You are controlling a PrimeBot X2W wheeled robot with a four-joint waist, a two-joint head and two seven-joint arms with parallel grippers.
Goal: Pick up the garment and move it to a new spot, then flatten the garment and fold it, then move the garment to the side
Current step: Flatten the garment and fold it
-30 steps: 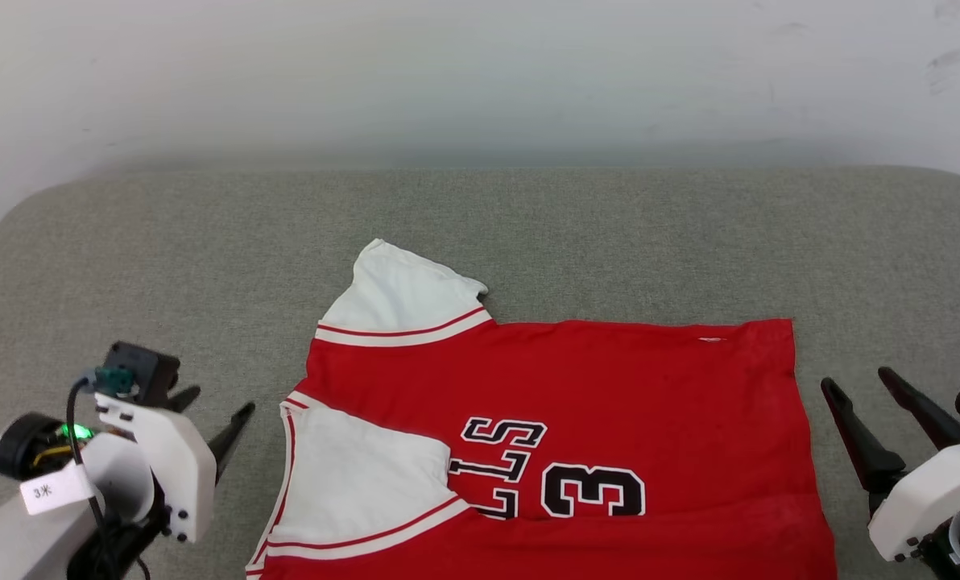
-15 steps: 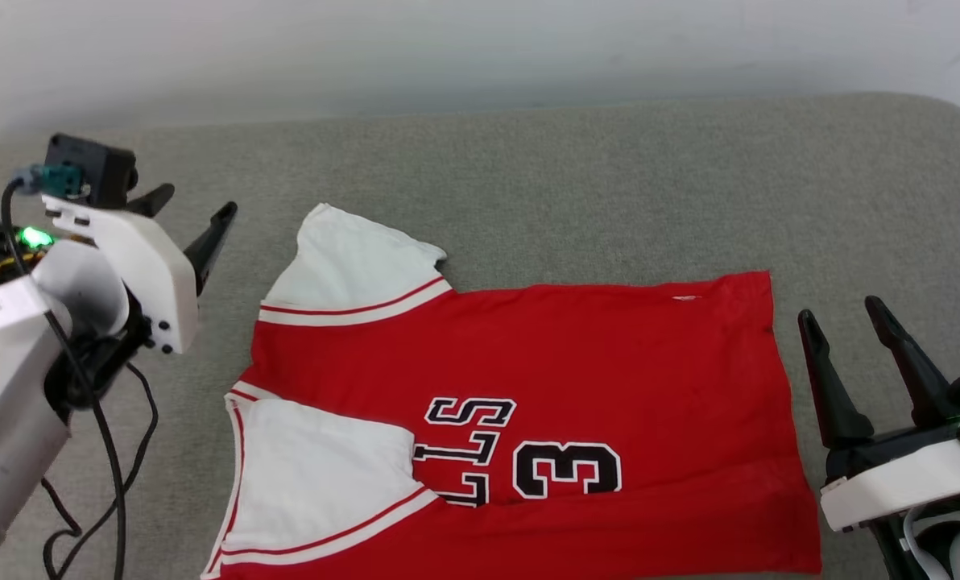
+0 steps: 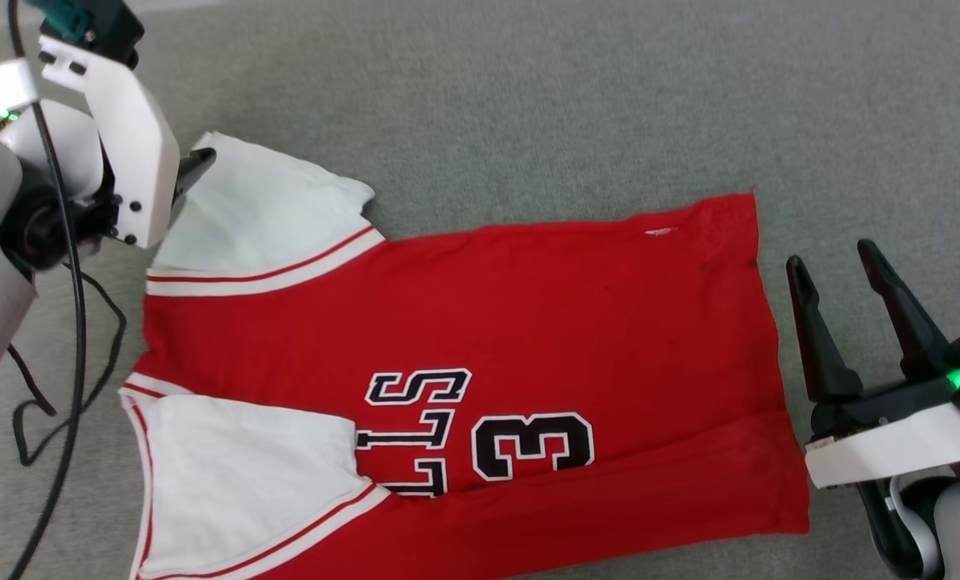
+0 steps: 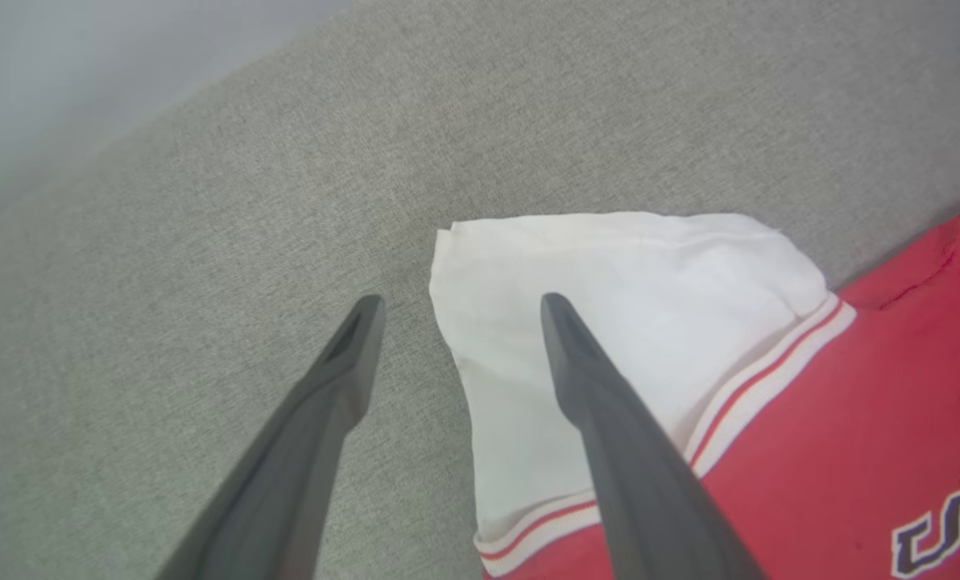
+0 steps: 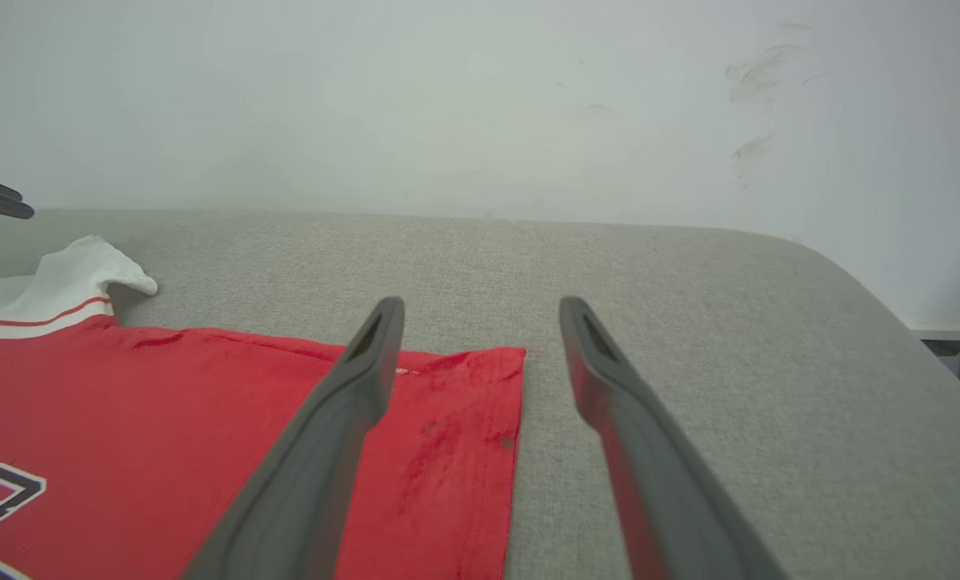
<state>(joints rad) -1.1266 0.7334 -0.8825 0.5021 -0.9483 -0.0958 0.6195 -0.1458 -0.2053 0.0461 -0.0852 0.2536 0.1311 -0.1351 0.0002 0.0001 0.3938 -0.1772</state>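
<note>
1. At the far left of the head view, the left gripper [image 4: 460,302] is seen with its jaws spread wide and nothing held. One finger is poised over the edge of the far white sleeve [image 3: 262,217], the other over the bare grey padded surface [image 3: 528,97].
2. Below that arm, a loose black cable [image 3: 69,322] is draped onto the surface near the garment's collar end. It is judged liable to snag the cloth if the arm is swept low.
3. Across the middle, the garment [image 3: 528,306] is laid flat with its sleeves to the left and its "3" facing up. The near sleeve [image 3: 238,467] is folded over part of the lettering.
4. The jersey is judged to be light, soft and limp, so sagging and creasing are expected wherever it is left unsupported. A pinch at the edges is advised: the sleeve or shoulder seam on the left, a corner of the hem [image 3: 770,362] on the right.
5. At the right, the right gripper [image 3: 830,254] is seen wide open and empty, just beside the hem but not touching it.
6. Behind the surface, a pale wall [image 5: 448,97] is seen well apart from the cloth and is not judged an obstacle.
</note>
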